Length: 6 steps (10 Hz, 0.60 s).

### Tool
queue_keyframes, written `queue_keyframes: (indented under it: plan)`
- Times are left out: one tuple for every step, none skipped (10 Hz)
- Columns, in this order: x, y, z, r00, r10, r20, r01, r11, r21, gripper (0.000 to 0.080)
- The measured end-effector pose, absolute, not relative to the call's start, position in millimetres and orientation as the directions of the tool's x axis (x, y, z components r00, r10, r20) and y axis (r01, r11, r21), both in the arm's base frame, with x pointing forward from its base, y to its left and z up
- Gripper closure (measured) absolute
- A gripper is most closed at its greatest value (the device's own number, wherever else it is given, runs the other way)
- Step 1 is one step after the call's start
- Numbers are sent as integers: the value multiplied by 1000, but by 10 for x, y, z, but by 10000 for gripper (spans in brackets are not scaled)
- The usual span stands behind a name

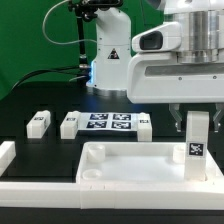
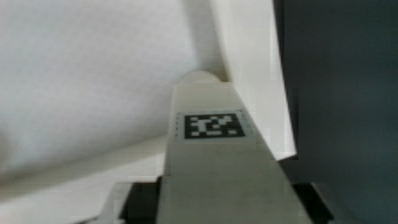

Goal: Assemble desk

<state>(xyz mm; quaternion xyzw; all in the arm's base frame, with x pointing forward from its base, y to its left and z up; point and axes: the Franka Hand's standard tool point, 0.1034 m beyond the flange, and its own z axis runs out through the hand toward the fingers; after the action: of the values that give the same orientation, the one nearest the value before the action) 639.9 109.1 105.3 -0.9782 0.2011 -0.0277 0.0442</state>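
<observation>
The white desk top point(image 1: 125, 165), a tray with a raised rim, lies at the front of the table. My gripper point(image 1: 196, 122) is shut on a white block leg point(image 1: 196, 145) with a black-and-white tag and holds it upright over the top's corner at the exterior view's right. In the wrist view the leg point(image 2: 217, 150) fills the middle between my dark fingers point(image 2: 143, 200), with the desk top's rim point(image 2: 240, 70) beneath it. Two more tagged legs point(image 1: 38, 122) point(image 1: 69, 124) lie on the table at the exterior view's left, and a third point(image 1: 143, 125) lies by the marker board.
The marker board point(image 1: 108, 123) lies flat behind the desk top. A white ledge point(image 1: 8, 153) runs along the exterior view's bottom edge. The robot's white base point(image 1: 108, 60) stands at the back before a green backdrop.
</observation>
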Motion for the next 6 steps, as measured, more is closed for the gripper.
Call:
queue_keyframes:
  plan:
    - [6401, 1086, 1053, 870, -492, 24, -487, -867, -103, 512]
    - [6404, 1073, 1055, 799, -602, 5, -598, -794, -112, 512]
    - [6400, 1069, 1054, 713, -701, -20, -698, -707, -116, 512]
    - [6396, 1067, 1053, 639, -768, -43, -767, -631, -119, 511]
    - [6390, 1080, 1050, 502, -862, -75, -863, -492, -115, 511]
    - [6387, 1088, 1050, 382, -919, -103, -922, -371, -109, 511]
